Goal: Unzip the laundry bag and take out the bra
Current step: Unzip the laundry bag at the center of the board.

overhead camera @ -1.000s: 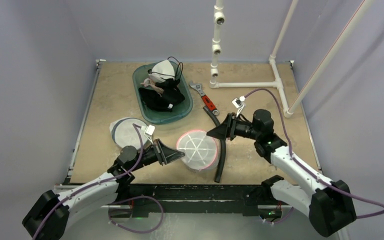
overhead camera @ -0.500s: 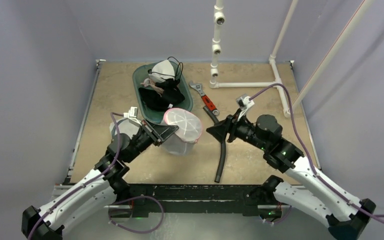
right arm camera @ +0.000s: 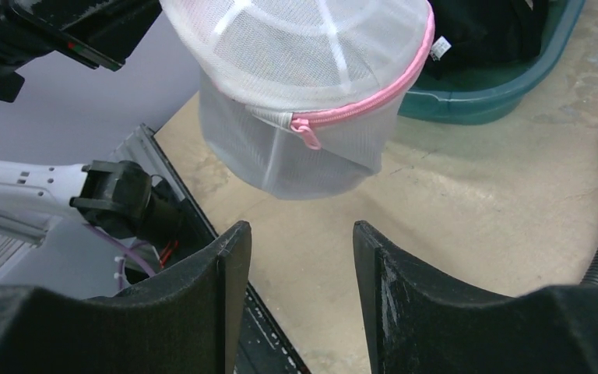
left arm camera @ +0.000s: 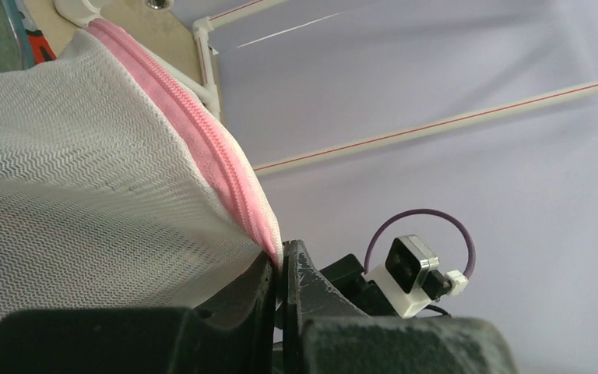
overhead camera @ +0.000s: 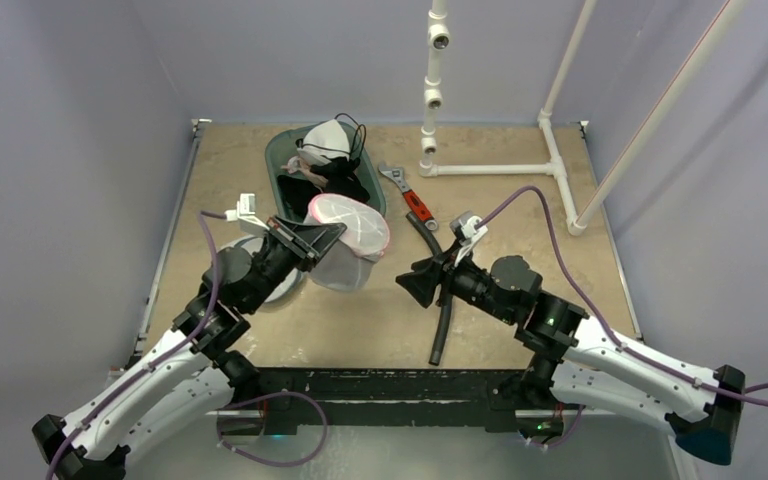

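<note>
Top, left-wrist and right-wrist views. The laundry bag (overhead camera: pixel 348 240), a white mesh cylinder edged by a pink zipper (right arm camera: pixel 358 109), is held clear of the table (overhead camera: pixel 520 215) at the 6 o'clock end of the green tub (overhead camera: pixel 272 165). The left gripper (left arm camera: pixel 282 269) is seen clamped on the bag's zipper seam, its fingers pressed together on the pink tape. The bag is tilted, with its round panelled face turned up and toward 1 o'clock. The zipper pull (right arm camera: pixel 305 134) is seen hanging at one end of the pink track, and the visible stretch of track is closed. What lies inside the bag cannot be made out through the mesh. The right gripper (right arm camera: pixel 297 227) is set at 4 o'clock of the bag, apart from it, with its jaws spread and nothing between them. Black and white garments (overhead camera: pixel 325 160) are piled in the tub. A red-handled wrench (overhead camera: pixel 415 205) and a black hose (overhead camera: pixel 443 320) lie at 3 to 5 o'clock of the tub.
</note>
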Controlling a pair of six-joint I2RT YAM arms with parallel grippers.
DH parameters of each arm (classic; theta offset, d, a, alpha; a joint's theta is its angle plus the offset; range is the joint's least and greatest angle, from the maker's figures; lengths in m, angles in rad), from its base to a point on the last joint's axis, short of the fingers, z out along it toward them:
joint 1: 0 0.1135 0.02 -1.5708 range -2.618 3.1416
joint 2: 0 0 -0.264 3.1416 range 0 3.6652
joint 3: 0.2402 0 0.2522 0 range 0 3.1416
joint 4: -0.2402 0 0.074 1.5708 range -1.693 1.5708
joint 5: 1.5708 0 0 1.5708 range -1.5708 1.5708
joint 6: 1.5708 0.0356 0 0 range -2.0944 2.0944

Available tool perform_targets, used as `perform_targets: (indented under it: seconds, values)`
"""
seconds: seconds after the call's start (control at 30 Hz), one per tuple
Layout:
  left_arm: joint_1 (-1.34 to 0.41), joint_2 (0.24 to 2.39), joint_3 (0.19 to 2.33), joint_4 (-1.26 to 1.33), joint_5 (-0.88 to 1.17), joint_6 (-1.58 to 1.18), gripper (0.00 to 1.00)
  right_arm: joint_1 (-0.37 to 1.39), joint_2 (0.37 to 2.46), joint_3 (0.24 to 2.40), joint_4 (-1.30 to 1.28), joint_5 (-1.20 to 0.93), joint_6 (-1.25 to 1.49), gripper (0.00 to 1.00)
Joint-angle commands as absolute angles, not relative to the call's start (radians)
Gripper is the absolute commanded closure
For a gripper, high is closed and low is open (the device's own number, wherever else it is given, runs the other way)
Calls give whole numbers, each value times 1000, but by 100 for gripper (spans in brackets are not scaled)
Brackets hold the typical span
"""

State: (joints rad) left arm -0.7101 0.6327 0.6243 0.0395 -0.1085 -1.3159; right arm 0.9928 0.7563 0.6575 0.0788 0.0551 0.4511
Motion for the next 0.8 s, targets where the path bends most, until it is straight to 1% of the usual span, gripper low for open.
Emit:
perform_targets:
  seconds: [0.0,0.27,0.4,0.47,0.6,0.77]
  values:
    - [-716,640,688,54,-120,-1294,100,996,736,624,255,83,424,46]
    - [-715,664,728,53,-84,-1278,100,996,795,636,311,17,466,46]
    - [-716,670,737,60,-71,-1276,100,993,805,633,339,36,490,49]
    - [-716,671,741,63,-65,-1276,100,991,809,631,353,43,508,49]
    - [-716,668,748,62,-62,-1274,100,977,825,623,392,23,536,45]
    - [-716,666,753,59,-54,-1275,100,947,855,629,419,2,561,46]
